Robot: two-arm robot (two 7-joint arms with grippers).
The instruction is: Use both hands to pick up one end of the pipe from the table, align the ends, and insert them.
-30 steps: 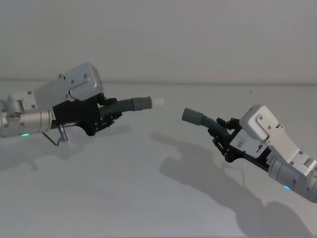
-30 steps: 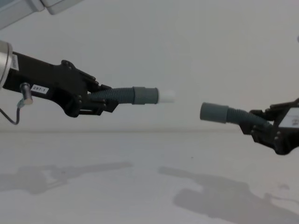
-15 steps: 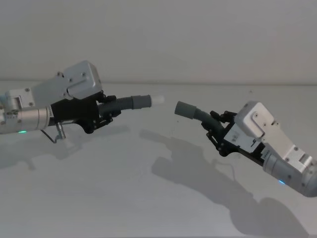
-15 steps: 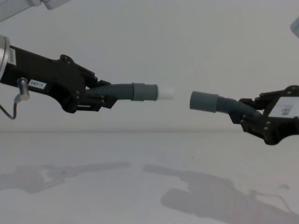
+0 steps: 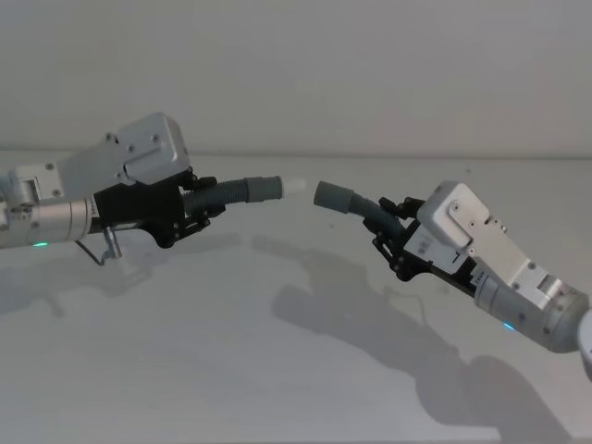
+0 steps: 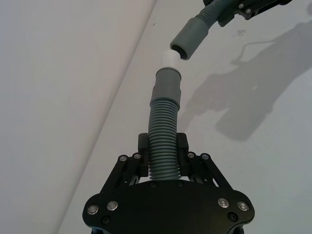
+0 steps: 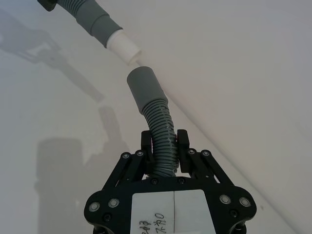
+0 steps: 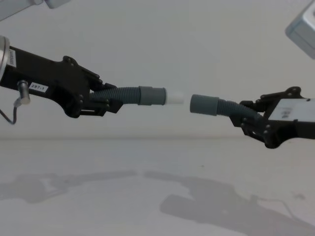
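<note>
The pipe (image 8: 123, 94) hangs over the table (image 8: 147, 206) in two halves, clenched in your left gripper (image 8: 106, 101) and right gripper (image 8: 244, 117), with the cuff (image 8: 204, 104) at 4 o'clock of the white tip (image 8: 175, 97), so pushing now may snag the rim and kink the pipe.

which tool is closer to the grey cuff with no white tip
Right. The right tool grips the right hose just behind that cuff; the left tool holds the left hose, beyond the white tip and a small gap.
</note>
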